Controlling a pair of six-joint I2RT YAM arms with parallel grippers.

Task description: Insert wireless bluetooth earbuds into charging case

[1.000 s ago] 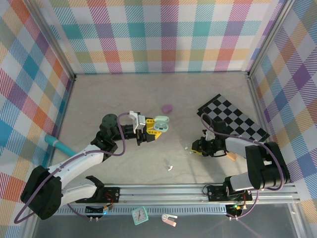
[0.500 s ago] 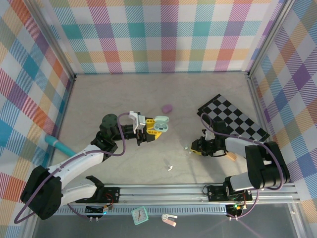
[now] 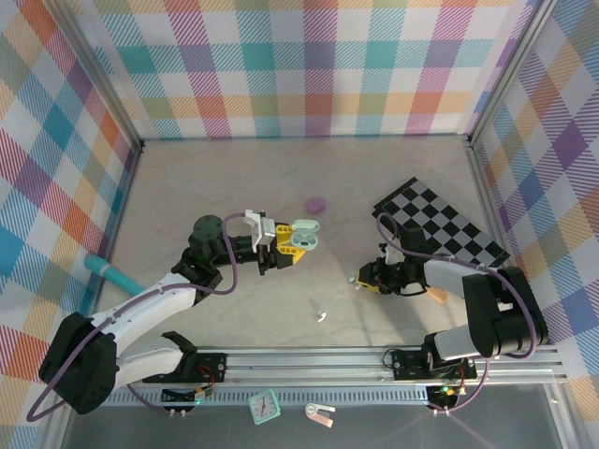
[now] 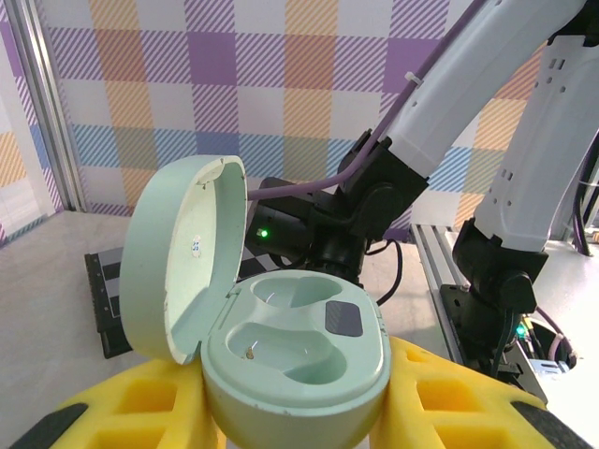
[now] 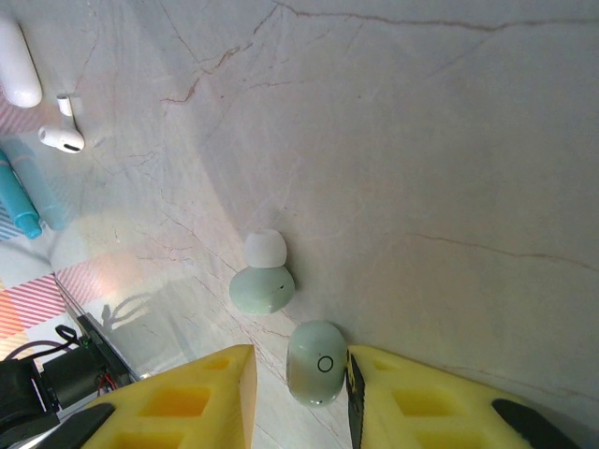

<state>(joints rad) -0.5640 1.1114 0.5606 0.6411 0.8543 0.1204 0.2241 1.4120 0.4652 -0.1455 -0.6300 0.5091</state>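
Left end effector [image 3: 298, 243] grips open case [image 4: 295, 360]; right one [image 5: 299, 383] straddles earbud [image 5: 316, 363]

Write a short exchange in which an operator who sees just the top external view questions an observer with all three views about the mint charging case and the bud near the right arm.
Operator: The left gripper holds the mint case. Is anything seated in it?
Observer: No. The left wrist view shows the mint case with its lid swung up, clamped by the left gripper, and both wells are empty.
Operator: What is that speck at the right gripper?
Observer: The right wrist view shows a mint earbud lying on the table between the fingertips of the right gripper, whose jaws stand apart around it.
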